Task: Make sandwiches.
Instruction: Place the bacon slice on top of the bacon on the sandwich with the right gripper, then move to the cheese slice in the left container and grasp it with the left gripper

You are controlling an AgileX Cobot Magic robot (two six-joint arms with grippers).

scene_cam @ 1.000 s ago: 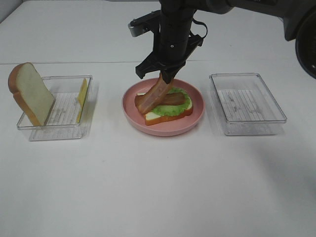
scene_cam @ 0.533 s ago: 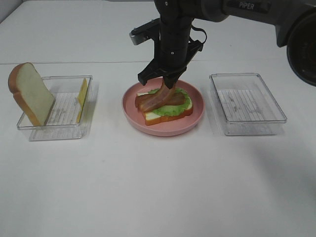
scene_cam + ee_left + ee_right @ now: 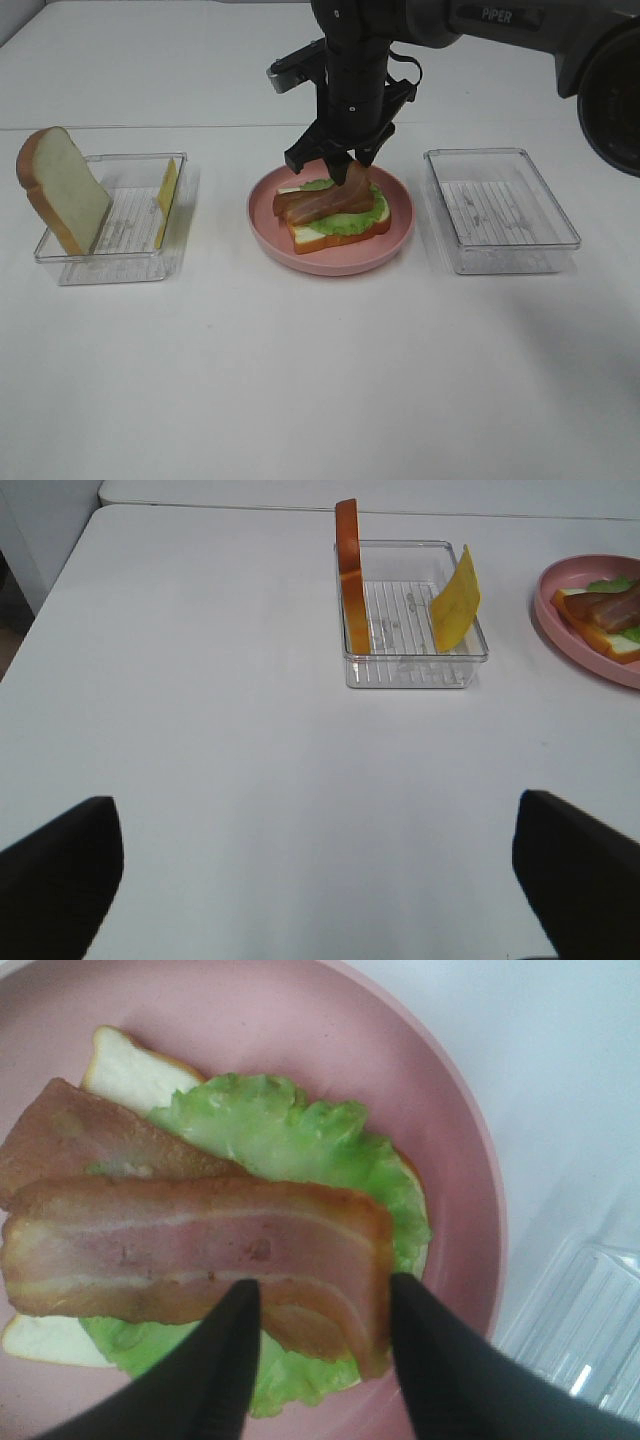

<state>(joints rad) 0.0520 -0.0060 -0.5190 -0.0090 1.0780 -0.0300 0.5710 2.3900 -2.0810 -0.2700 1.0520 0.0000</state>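
Note:
On the pink plate [image 3: 330,262] lies a bread slice with green lettuce [image 3: 290,1130] and two bacon strips [image 3: 325,203]. My right gripper [image 3: 338,165] hovers just above the stack, open. The upper bacon strip [image 3: 200,1250] rests across the lettuce, its near end curling up between the spread fingers [image 3: 225,1360]. A second bread slice [image 3: 62,190] leans upright in the left tray [image 3: 110,260] beside a yellow cheese slice [image 3: 166,200]. My left gripper [image 3: 315,880] stands open over bare table, well short of that tray [image 3: 410,670], with the bread slice [image 3: 347,575] and the cheese [image 3: 455,600] in it.
A clear plastic tray [image 3: 500,210] with nothing in it stands right of the plate; its corner [image 3: 580,1360] shows in the right wrist view. White table surrounds the plate and both trays.
The right gripper has lowered the hanging bacon strip onto the sandwich and its fingers have spread apart. The strip now lies nearly flat. The left tray's contents have not moved.

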